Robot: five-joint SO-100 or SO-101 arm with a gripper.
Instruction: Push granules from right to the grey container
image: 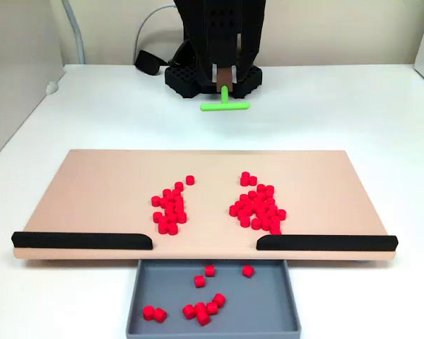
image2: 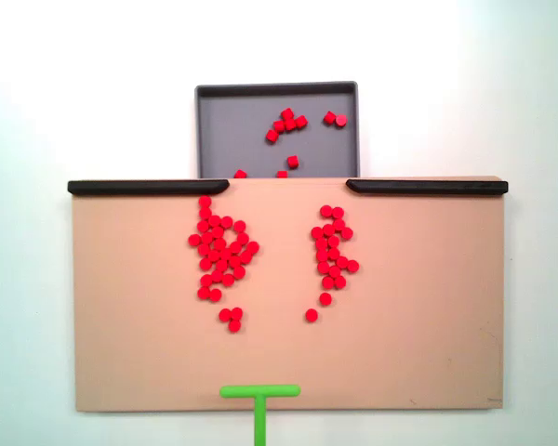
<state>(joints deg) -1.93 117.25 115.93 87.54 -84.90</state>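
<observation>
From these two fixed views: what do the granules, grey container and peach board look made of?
Granules: likely matte plastic; uniform red, identical cylinders, no glare.
Grey container: looks like moulded plastic; even grey, low thin walls, dull sheen.
Peach board: smooth flat sheet, matte; painted wood or plastic, cannot tell which.

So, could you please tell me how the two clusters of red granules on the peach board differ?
In the fixed view that looks down from above, the left cluster is larger and wider, while the right cluster is smaller and narrower. The left cluster reaches up to the left black strip, whereas the right cluster stops short of the right black strip. Both trail loose pellets toward the green T-shaped stick. They share identical red pellets.
</observation>
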